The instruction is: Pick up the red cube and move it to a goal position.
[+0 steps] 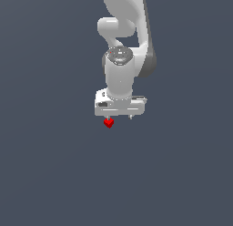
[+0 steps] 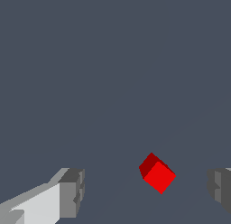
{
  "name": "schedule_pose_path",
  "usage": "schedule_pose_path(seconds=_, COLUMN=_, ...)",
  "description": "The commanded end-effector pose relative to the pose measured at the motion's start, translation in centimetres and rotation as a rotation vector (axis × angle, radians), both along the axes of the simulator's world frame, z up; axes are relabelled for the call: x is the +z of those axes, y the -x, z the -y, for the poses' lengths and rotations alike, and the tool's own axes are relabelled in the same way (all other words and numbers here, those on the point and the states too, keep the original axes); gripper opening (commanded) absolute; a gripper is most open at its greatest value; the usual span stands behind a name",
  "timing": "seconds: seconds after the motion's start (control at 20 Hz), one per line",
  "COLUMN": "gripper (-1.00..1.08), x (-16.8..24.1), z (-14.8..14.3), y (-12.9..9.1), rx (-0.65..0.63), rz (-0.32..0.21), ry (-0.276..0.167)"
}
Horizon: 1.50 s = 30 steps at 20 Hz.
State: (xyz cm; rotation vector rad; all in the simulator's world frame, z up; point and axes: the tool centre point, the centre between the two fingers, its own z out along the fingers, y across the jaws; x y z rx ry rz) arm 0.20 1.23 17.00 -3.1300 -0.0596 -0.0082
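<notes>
Between wide-open jaws sits red cube [image 2: 157, 174], on dark worktop [image 2: 113, 60], corner-on and nearer one finger. Gripper [image 2: 146, 189] empty. Tip: re-centre, square wrist to flat faces, drop, then squeeze.

Glossy white rounded arm [image 1: 120, 43], boxy white hand [image 1: 119, 116], grey fingertips [image 2: 72, 193]

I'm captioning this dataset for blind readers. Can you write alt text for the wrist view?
A small red cube lies between the two grey fingertips of the open gripper, touching neither and sitting closer to one side. The cube is turned cornerwise to the fingers, and everything else is plain dark grey-blue floor.
</notes>
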Motion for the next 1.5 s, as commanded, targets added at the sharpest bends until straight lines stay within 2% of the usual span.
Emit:
schedule_pose_path(seconds=0.0, gripper=1.0, x=0.0, z=0.0, y=0.0, rx=0.0, rz=0.0, ry=0.0)
schedule_pose_path(seconds=0.3, gripper=1.0, x=-0.7, z=0.4, y=0.2, rx=-0.032, rz=0.0, ry=0.001)
schedule_pose_path(seconds=0.55, gripper=1.0, x=-2.4, z=1.2, y=0.8, rx=-0.109, rz=-0.001, ry=0.002)
schedule_pose_path(seconds=1.45, gripper=1.0, x=-13.1, z=5.4, y=5.9, rx=-0.596, rz=-0.007, ry=0.011)
